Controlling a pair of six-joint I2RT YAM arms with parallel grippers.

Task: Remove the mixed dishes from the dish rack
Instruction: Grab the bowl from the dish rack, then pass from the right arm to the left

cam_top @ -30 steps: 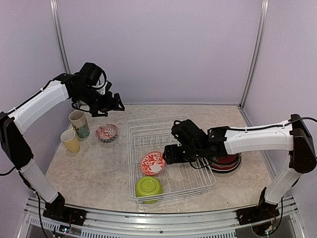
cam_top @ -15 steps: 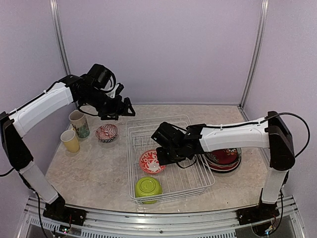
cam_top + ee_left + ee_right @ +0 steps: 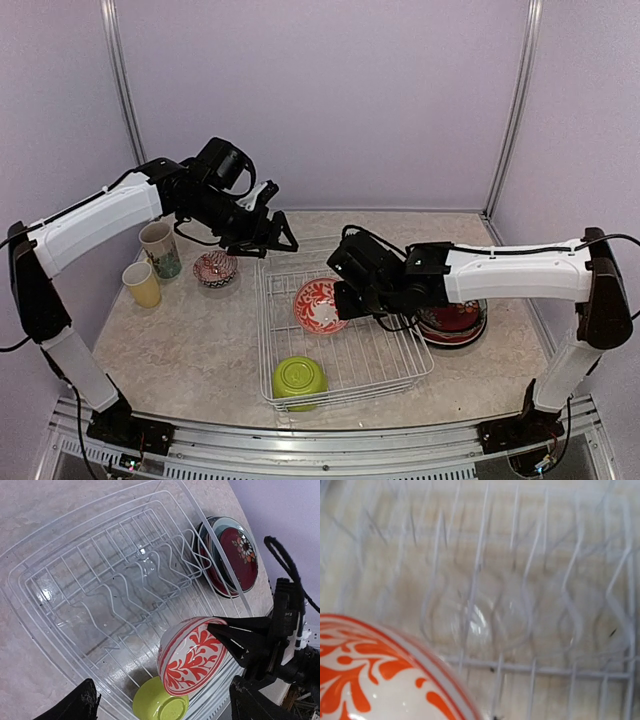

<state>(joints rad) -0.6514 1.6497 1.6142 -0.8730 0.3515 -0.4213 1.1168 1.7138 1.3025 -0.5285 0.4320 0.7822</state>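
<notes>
The white wire dish rack (image 3: 400, 368) stands mid-table. My right gripper (image 3: 341, 297) is shut on the rim of the red-white patterned bowl (image 3: 318, 305), which hangs tilted above the rack floor. In the left wrist view the same bowl (image 3: 192, 656) shows with the right gripper's dark fingers (image 3: 231, 634) pinching its edge. A lime green bowl (image 3: 300, 378) lies upside down in the rack's near-left corner. My left gripper (image 3: 279, 238) hovers open and empty over the rack's far-left corner. In the right wrist view only the bowl (image 3: 365, 680) and rack wires (image 3: 480, 575) show.
A stack of plates (image 3: 455, 323), red floral on top, lies on the table right of the rack. Left of the rack stand a yellow cup (image 3: 142, 284), a cream-teal mug (image 3: 160, 249) and a small patterned bowl (image 3: 215, 268). Purple walls close in the table.
My right gripper shut on the red-white bowl's rim and lifted it, tilted, off the rack floor. My left arm swung right, from above the small patterned bowl to the rack's far-left corner.
</notes>
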